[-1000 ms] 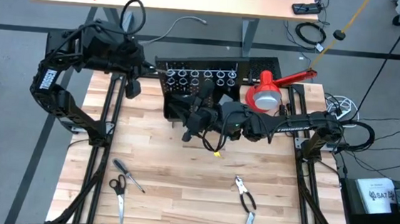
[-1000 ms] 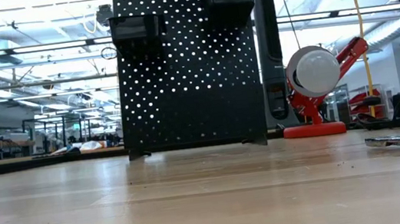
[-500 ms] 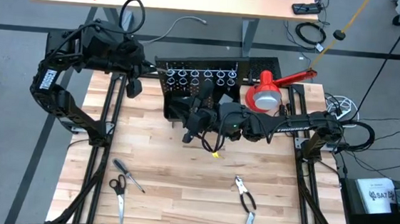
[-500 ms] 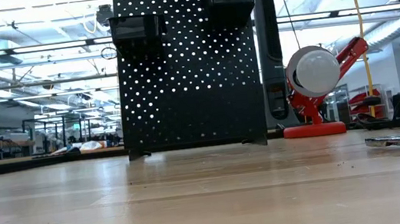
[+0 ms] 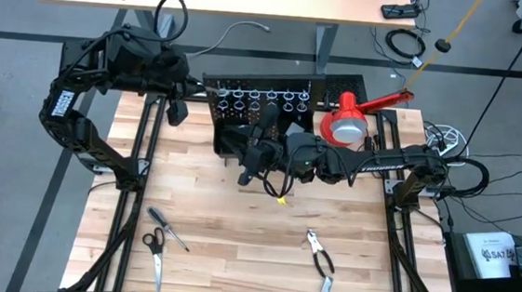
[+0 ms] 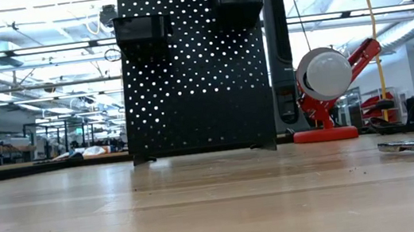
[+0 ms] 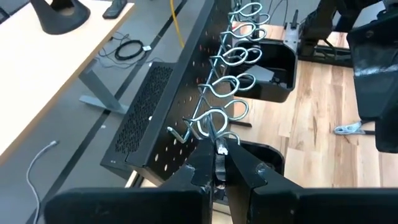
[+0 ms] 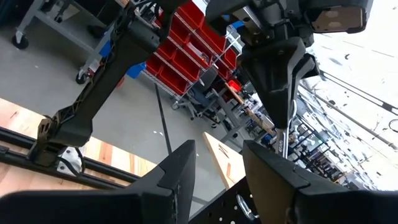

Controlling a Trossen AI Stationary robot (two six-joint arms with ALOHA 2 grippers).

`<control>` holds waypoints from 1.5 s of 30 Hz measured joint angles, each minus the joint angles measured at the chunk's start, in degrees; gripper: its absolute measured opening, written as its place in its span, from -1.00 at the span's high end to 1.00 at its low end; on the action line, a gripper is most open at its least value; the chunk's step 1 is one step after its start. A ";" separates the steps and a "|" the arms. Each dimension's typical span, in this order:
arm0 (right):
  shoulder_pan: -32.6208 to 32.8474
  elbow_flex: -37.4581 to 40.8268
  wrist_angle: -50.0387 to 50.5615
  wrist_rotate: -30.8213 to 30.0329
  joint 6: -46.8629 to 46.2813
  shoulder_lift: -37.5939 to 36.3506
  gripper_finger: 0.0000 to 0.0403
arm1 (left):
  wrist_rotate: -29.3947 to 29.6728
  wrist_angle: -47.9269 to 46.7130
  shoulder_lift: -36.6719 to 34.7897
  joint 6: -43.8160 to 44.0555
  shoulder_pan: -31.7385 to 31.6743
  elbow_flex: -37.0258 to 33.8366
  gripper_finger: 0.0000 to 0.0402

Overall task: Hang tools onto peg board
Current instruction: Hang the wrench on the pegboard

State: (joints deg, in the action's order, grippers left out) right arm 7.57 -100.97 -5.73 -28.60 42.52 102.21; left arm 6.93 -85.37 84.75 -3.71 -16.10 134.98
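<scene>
A pale wooden worktop [image 5: 235, 237] sits on a grey floor, with a light desk behind it and, in the low view, a long workshop hall beyond. My landmark is the peg board [image 5: 259, 109], standing upright at the back middle of the worktop.

Well in front of the peg board and off toward its left, the screwdriver [image 5: 168, 228] and the scissors [image 5: 154, 253] lie flat, just beside each other.

My left gripper [image 7: 219, 163] is at the left end of the peg board's top edge. Its fingers are pressed together on a thin metal piece [image 7: 217, 140] that reaches into the end ring of the row of silver rings [image 7: 238, 53] along the board's top. What that piece is I cannot tell.

Just in front of the peg board, over the worktop, hangs my right gripper [image 5: 248, 160]. Its fingers [image 8: 177, 180] stand partly apart with nothing between them, and past them I see my other arm.

On the board's front face, two black bins [image 6: 142, 35] hang near the top.

Just to the right of the peg board stands a red-and-white lamp [image 5: 349, 123].

Well in front of the board and to its right, the pliers [image 5: 318, 251] lie flat.
</scene>
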 joint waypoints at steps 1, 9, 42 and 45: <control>0.00 0.00 0.02 0.00 0.03 0.00 0.34 | -0.32 -0.36 0.00 0.04 0.00 0.00 0.89; 0.03 0.02 0.06 0.00 -0.39 0.00 0.34 | -0.60 -0.89 0.00 3.43 0.00 0.00 0.89; 0.20 0.02 1.98 0.20 -2.91 0.00 0.34 | -0.63 -2.66 1.52 -4.00 -0.01 -0.15 0.89; 0.37 0.04 2.70 0.20 -2.89 0.00 0.34 | -0.71 -1.44 1.75 -4.15 -0.02 -0.15 0.89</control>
State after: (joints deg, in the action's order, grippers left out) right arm 7.94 -100.92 -3.03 -28.40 39.64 102.21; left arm 6.22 -86.80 86.50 -7.86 -16.12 134.82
